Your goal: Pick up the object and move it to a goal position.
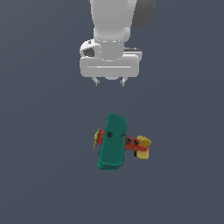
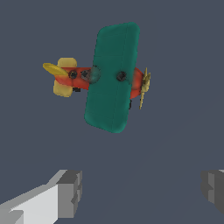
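Note:
The object is a small toy biplane [image 1: 113,141] with broad teal-green wings, a red-orange body, a yellow tail and a yellow propeller, resting on the flat grey surface. Its propeller faces the exterior view's left and its tail the right. My gripper [image 1: 110,81] hovers above and behind it, well apart, open with nothing between its fingers. In the wrist view the biplane [image 2: 113,78] lies ahead of the spread fingertips [image 2: 70,192], which flank a wide gap.
Only the plain dark grey surface [image 1: 39,153] surrounds the biplane. The white arm body [image 1: 111,30] rises above the gripper at the top of the exterior view.

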You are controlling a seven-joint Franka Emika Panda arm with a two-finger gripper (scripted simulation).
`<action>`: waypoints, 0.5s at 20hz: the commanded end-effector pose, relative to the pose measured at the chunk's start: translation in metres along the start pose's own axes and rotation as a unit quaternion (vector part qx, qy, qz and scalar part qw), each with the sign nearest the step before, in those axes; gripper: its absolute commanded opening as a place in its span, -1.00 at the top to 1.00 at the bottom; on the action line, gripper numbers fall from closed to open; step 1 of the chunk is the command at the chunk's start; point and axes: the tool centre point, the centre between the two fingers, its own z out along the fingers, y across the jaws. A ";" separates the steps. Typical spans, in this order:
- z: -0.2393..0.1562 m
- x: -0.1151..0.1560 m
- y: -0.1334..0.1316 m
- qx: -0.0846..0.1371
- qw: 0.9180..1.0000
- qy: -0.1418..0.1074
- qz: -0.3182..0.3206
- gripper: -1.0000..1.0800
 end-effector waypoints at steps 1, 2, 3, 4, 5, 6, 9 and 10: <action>0.000 0.000 0.000 0.000 1.000 0.000 0.000 -0.23; 0.000 0.000 0.000 0.000 1.000 0.000 0.000 -0.23; 0.000 0.000 0.001 -0.001 1.000 0.000 0.000 -0.23; 0.000 0.000 0.002 -0.001 1.000 0.000 0.000 -0.23; 0.001 0.001 0.003 -0.002 1.000 -0.001 0.000 -0.23; 0.001 0.001 0.004 -0.003 1.000 -0.001 0.000 -0.23; 0.002 0.001 0.004 -0.005 1.000 -0.001 -0.001 -0.23; 0.002 0.001 0.003 -0.006 1.000 -0.001 -0.001 -0.23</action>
